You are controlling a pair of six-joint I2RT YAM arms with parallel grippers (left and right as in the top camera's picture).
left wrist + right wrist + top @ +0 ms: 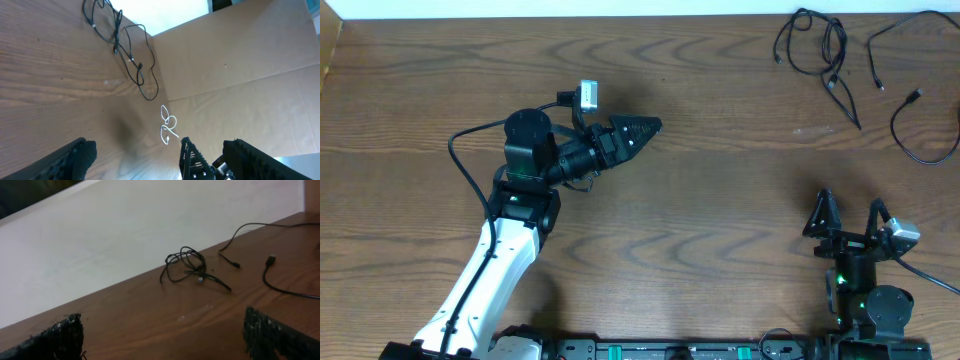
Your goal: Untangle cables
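Observation:
A tangled bundle of thin black cables [822, 52] lies at the table's far right, and a looser black cable [918, 110] curls just right of it. The right wrist view shows the bundle [187, 266] far ahead and a loose plug end [270, 260] to its right. In the left wrist view the black cables [117, 40] lie far ahead, with a small white cable [168, 126] nearer, by the cardboard's edge. My left gripper [642, 128] [137, 154] hovers mid-table, open and empty, pointing right. The right gripper [850, 215] [165, 340] is open and empty, well short of the cables.
A brown cardboard wall [240, 60] stands beyond the table's right side. A pale surface [125, 235] lies past the wooden table's [720, 210] far edge. The left arm's own thick black cable [465, 165] loops beside its wrist.

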